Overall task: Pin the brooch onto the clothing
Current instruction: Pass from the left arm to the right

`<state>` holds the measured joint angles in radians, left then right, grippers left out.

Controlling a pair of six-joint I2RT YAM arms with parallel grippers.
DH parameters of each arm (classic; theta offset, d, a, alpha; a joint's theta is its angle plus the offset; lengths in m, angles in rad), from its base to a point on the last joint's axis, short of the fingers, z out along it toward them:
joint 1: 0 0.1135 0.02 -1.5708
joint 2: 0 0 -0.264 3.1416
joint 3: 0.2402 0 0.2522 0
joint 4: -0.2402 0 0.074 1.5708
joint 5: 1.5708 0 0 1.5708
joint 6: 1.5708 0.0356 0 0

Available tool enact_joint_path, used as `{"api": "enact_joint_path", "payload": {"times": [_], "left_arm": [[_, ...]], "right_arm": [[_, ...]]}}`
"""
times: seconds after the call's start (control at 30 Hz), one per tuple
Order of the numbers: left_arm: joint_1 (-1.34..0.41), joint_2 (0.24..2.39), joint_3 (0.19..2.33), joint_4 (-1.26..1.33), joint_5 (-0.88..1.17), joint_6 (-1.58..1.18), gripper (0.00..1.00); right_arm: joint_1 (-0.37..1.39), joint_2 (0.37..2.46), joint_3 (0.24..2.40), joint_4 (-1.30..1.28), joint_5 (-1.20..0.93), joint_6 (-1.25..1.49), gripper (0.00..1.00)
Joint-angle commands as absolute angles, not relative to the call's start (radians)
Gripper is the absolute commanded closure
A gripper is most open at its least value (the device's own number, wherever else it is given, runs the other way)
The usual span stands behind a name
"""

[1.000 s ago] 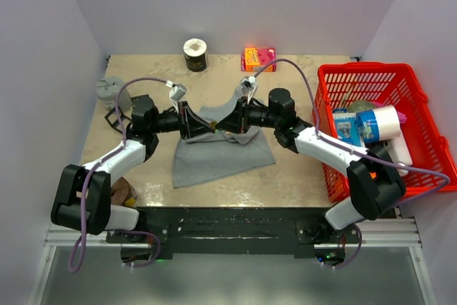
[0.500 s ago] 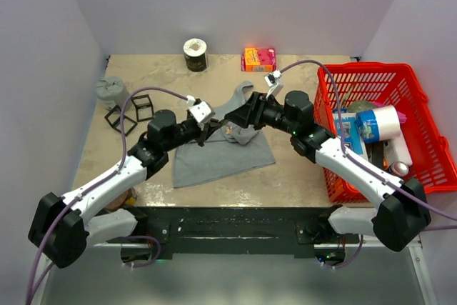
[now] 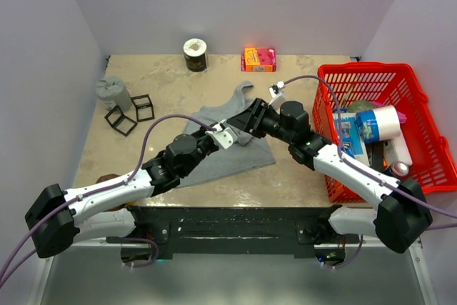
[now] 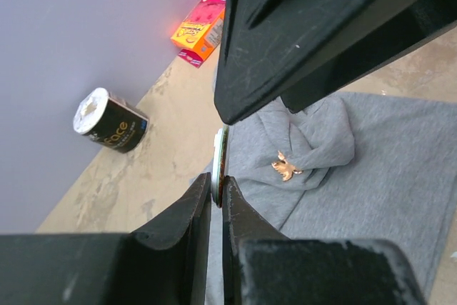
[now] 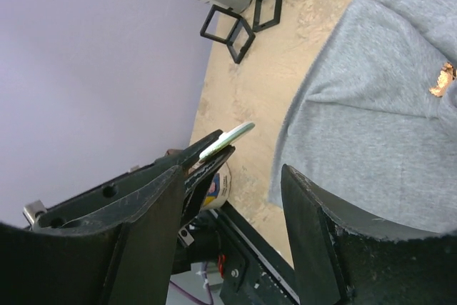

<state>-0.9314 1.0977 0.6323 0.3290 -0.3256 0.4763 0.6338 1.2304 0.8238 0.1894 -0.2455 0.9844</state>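
The clothing (image 3: 246,156) is a grey tank top lying rumpled mid-table, also seen in the left wrist view (image 4: 389,169) and the right wrist view (image 5: 357,91). The brooch (image 4: 287,169) is a tiny orange pin sitting on a fold of the fabric (image 5: 444,80); in the top view the grippers hide it. My left gripper (image 3: 227,136) (image 4: 218,183) is shut on a thin pale round disc (image 4: 221,153) (image 5: 227,140), held on edge above the cloth's middle. Just beyond it my right gripper (image 3: 248,118) (image 5: 232,176) is open, with nothing between its fingers.
A black-and-white roll (image 3: 195,53) and an orange-pink box (image 3: 258,58) stand at the back edge. Black wire cubes (image 3: 128,113) and a grey cup (image 3: 113,93) sit at the left. A red basket (image 3: 428,116) full of items is on the right.
My right gripper has opened and drawn back to the right. The left gripper has turned near the centre, still shut on the disc. The brooch stays on the cloth.
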Motion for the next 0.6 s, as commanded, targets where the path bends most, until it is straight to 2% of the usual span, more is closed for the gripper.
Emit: {"api": "enact_joint_path", "payload": {"times": [0.0,0.57], "left_arm": [[-0.963,1.094,0.617,0.420,-0.439,0.535,1.00],[-0.991,1.112,0.615,0.417,-0.434,0.506,1.00]], "right_arm": [[0.635,1.252,0.813,0.270,-0.201,1.034,0.40],[0.655,1.350,0.865,0.354,-0.255,1.086,0.43]]}}
